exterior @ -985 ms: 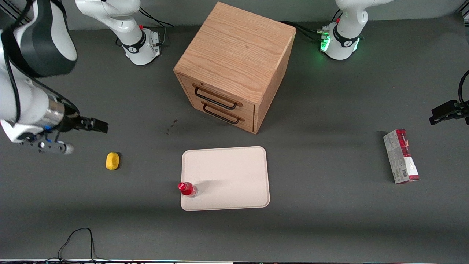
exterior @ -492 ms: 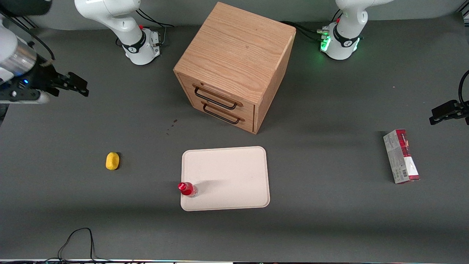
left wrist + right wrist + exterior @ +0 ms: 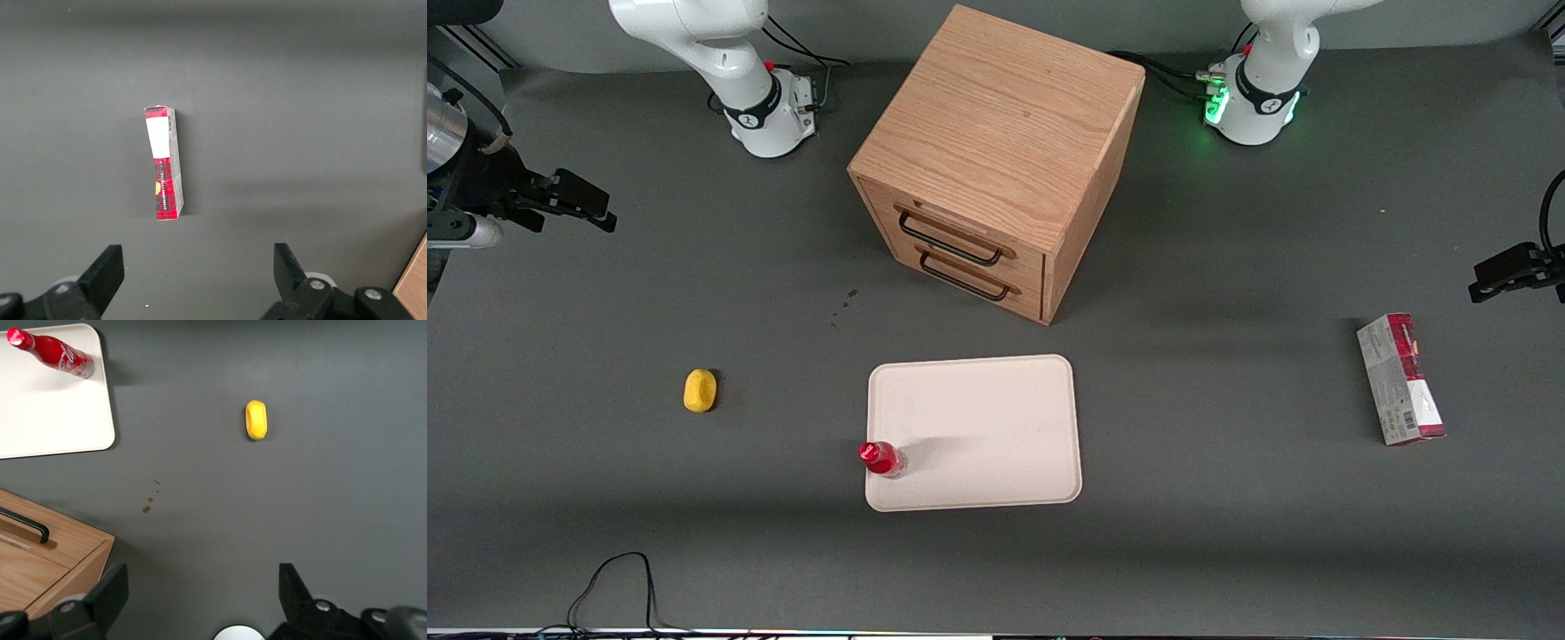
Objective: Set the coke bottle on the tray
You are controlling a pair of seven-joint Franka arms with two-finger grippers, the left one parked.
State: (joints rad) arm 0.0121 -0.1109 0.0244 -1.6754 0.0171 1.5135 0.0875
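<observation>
The small red coke bottle [image 3: 881,459] stands upright on the cream tray [image 3: 987,427], at the tray's corner nearest the front camera on the working arm's side. It also shows in the right wrist view [image 3: 53,355] on the tray [image 3: 47,420]. My right gripper [image 3: 583,206] is open and empty, high above the table at the working arm's end, well apart from the bottle and tray. Its two black fingers [image 3: 107,593] stand wide apart over bare table.
A wooden drawer cabinet [image 3: 996,160] stands farther from the front camera than the tray. A yellow lemon-like lump [image 3: 700,390] lies on the table toward the working arm's end. A red-and-grey carton [image 3: 1400,379] lies toward the parked arm's end.
My right gripper has risen and drawn back toward the working arm's end of the table, away from the lump. The bottle and tray have not moved.
</observation>
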